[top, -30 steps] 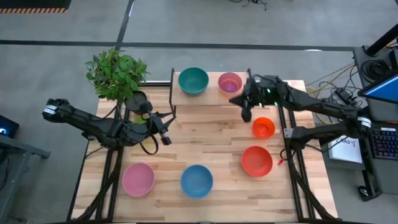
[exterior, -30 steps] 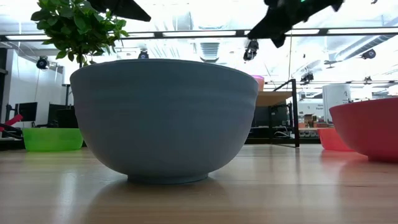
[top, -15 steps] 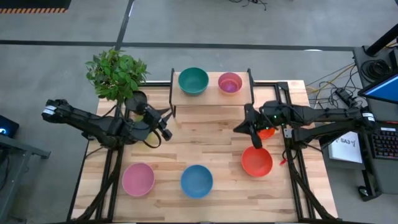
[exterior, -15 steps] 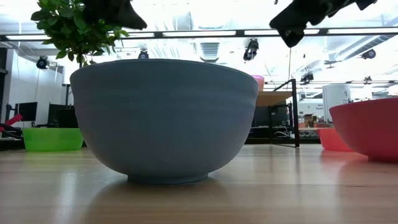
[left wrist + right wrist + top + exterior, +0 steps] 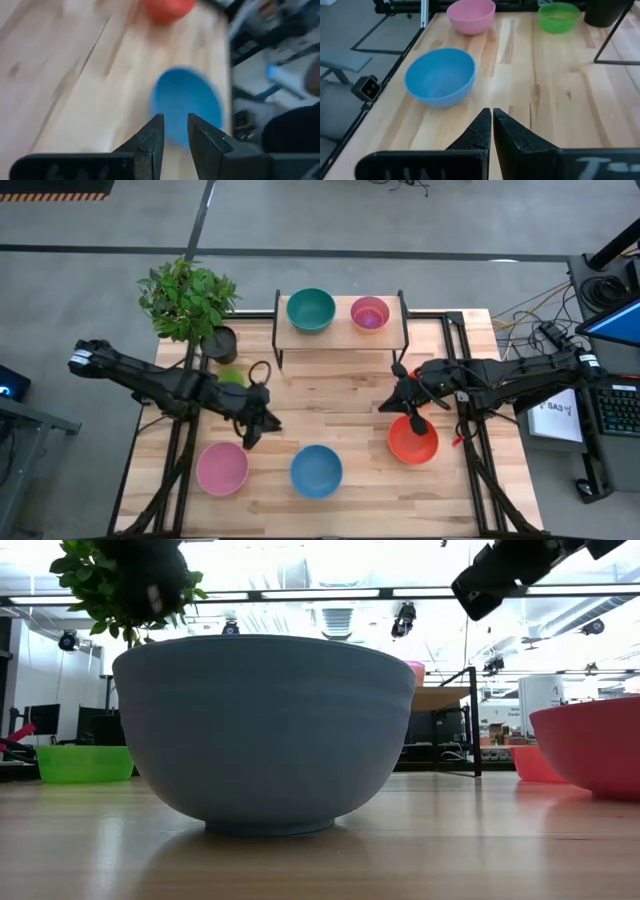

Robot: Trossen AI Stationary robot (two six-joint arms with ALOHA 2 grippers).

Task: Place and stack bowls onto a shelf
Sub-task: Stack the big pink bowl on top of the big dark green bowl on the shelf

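I work in a robotics lab or big open workshop. My wooden table [image 5: 340,405] stands on a grey concrete floor [image 5: 100,220]. Beside it there is a desk with a keyboard [image 5: 620,408], a monitor [image 5: 615,320] and many cables [image 5: 535,305]. Behind the table I see long ceiling lights [image 5: 300,593] and more screens [image 5: 45,720].

2 bowls [image 5: 311,311] on shelf [image 5: 340,333], rest on table [image 5: 330,405]
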